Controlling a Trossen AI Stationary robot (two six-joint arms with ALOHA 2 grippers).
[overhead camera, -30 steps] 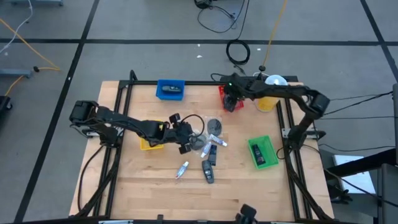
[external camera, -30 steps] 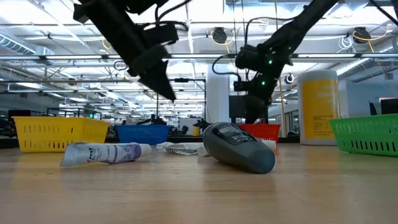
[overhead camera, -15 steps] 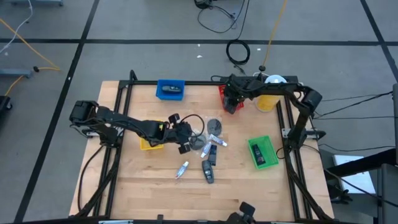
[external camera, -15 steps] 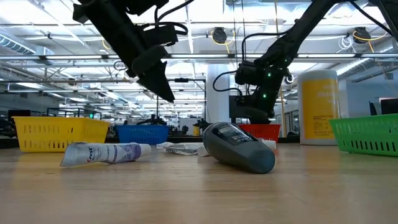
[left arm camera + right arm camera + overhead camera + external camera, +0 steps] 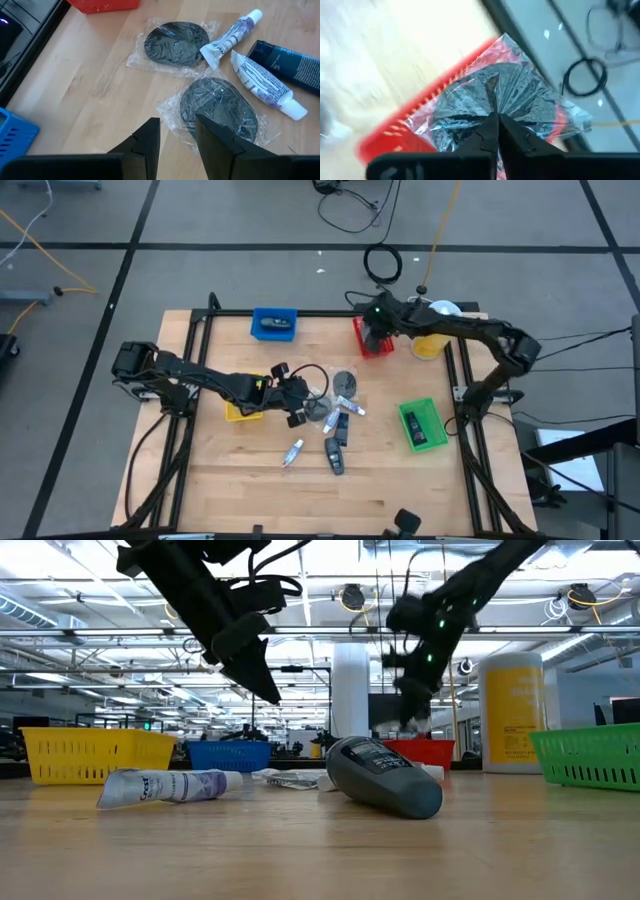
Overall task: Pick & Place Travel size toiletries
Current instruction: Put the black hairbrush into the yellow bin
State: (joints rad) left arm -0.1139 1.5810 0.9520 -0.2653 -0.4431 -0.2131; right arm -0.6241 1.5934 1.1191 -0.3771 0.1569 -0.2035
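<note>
The right claw (image 5: 495, 131) was pinched shut on the clear wrapper of a grey disc (image 5: 490, 102), holding it in the air over the red bin (image 5: 375, 337) at the far edge of the desk (image 5: 240, 470). Beside that bin stood the yellow canister (image 5: 430, 340).

The left claw (image 5: 177, 137) hung above the middle of the desk with its fingers (image 5: 147, 140) a little apart and nothing between them. Just ahead of it lay a wrapped disc (image 5: 218, 106), with a second wrapped disc (image 5: 176, 42) beyond. Two white tubes (image 5: 260, 82) lay touching them, next to a dark bottle (image 5: 290, 60). Nearer the front lay another tube (image 5: 293, 452) and a dark grey bottle (image 5: 335, 457).

The blue bin (image 5: 274, 324) and the green bin (image 5: 423, 425) each held a dark item. The yellow bin (image 5: 240, 410) sat partly under the left arm.
</note>
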